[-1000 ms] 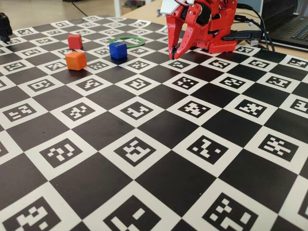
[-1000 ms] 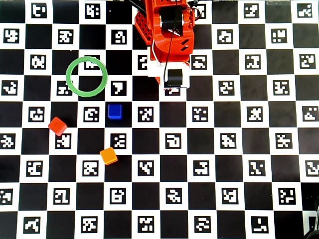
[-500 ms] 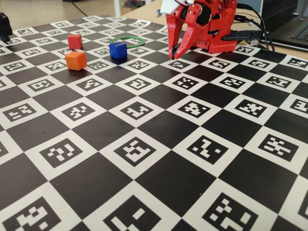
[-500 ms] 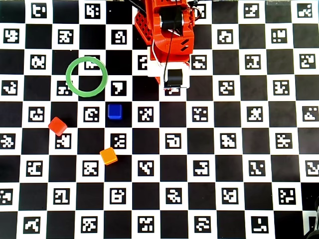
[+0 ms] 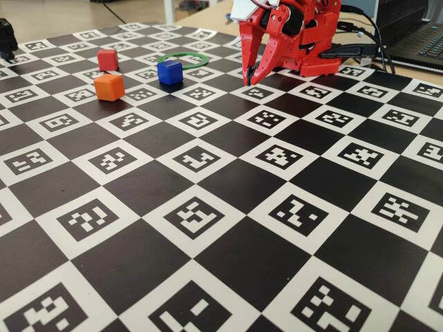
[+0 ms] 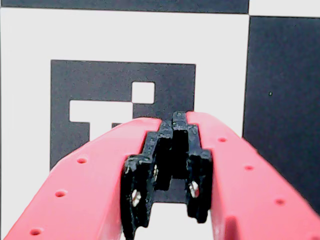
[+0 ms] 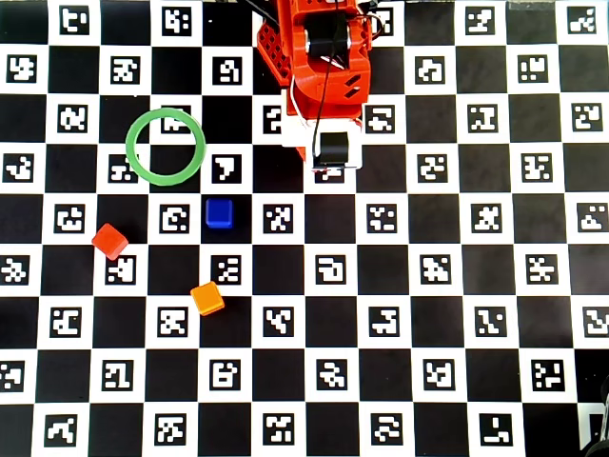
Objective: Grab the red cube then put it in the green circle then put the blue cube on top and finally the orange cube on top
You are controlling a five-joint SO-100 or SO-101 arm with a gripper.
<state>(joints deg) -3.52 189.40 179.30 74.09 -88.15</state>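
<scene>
Overhead view shows nothing has shifted over the last second: the gripper (image 5: 250,75), fingers pressed together and empty, still hangs by its base. All 3 cubes sit well off to its left, the red cube (image 7: 110,241) farthest, outside the green circle (image 7: 166,146); the task looks unstarted.

We see the red gripper (image 5: 250,75) pointing down near the checkerboard mat (image 5: 228,207), its tips together and holding nothing; left of it sits the blue cube (image 5: 169,72), just before the green circle (image 5: 183,59); farther left stand the orange cube (image 5: 109,87) and red cube (image 5: 107,59).
</scene>
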